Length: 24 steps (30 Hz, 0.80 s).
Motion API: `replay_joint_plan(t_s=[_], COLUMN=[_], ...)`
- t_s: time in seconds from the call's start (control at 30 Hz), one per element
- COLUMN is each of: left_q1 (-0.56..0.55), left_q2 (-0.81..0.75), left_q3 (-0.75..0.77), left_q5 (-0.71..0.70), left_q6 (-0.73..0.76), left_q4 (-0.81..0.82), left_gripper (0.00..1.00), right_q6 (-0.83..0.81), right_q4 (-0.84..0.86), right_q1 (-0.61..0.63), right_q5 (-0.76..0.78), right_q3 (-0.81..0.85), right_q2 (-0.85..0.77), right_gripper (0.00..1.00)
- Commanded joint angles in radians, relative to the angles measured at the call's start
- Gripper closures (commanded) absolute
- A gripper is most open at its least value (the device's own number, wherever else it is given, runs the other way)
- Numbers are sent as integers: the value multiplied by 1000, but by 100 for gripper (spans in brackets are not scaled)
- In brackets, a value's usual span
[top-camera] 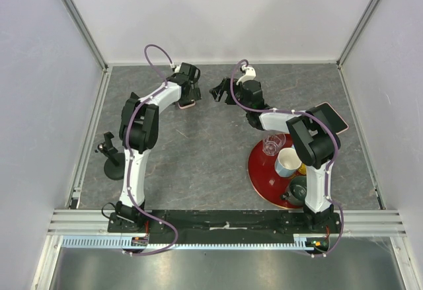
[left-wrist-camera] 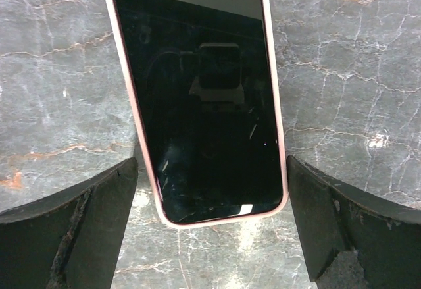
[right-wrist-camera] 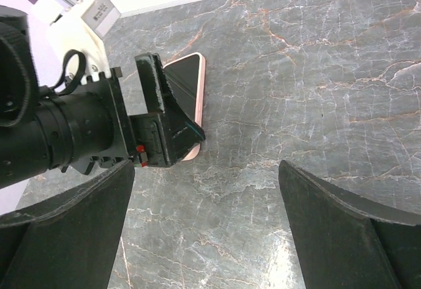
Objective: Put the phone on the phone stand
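Observation:
The phone (left-wrist-camera: 204, 105), black-screened in a pink case, lies flat on the grey marble table at the far middle. In the top view only its end (top-camera: 188, 106) shows under the left gripper. My left gripper (left-wrist-camera: 212, 164) is open, with one finger on each side of the phone's near end and a small gap at each edge. In the top view the left gripper (top-camera: 189, 90) hangs right over the phone. My right gripper (right-wrist-camera: 207, 170) is open and empty just right of it (top-camera: 220, 93). The black phone stand (top-camera: 111, 163), with a disc base and a stem, stands at the left.
A red round tray (top-camera: 254, 166) at the right front carries a glass (top-camera: 271, 146), a mug (top-camera: 288, 162) and a dark teapot (top-camera: 297, 189). A dark flat slab with a pale edge (top-camera: 332, 117) lies by the right arm's elbow. White walls enclose the table.

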Motion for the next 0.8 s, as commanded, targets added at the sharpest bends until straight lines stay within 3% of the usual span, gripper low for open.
replay_joint_plan(t_s=[0.0,0.13,0.3,0.37,0.4,0.5,0.67,0.77], left_q1=[-4,-4,-5,-7,-5,-9,-35,-59], left_q2=[34,57,69,68,63,23,-69,-153], left_q3=[71,101,107,95,90,44,-101,-216], left_q5=[-8,-30,-49,-42,-34,-26,-29,-42], left_q6=[-11,-13,-10,-8,-8,-5,-5,-25], left_q4=[-41,-79,-107,-105,-104,-84,-58,-55], left_gripper=[0,4,17,27,43,70,80,81], right_q6=[16,18,1,-25,-37,-100,-139,-151], right_q4=[52,47,1,-60,-94,-233,-272,-287], right_q1=[-3,-4,-4,-1,0,12,11,2], right_q5=[-19,-22,-11,16,34,131,170,179], right_q3=[-4,2,27,59,77,151,172,186], right_q2=[-18,-13,-7,-1,4,19,8,-5], right_gripper=[2,2,2,2,2,2,2,2])
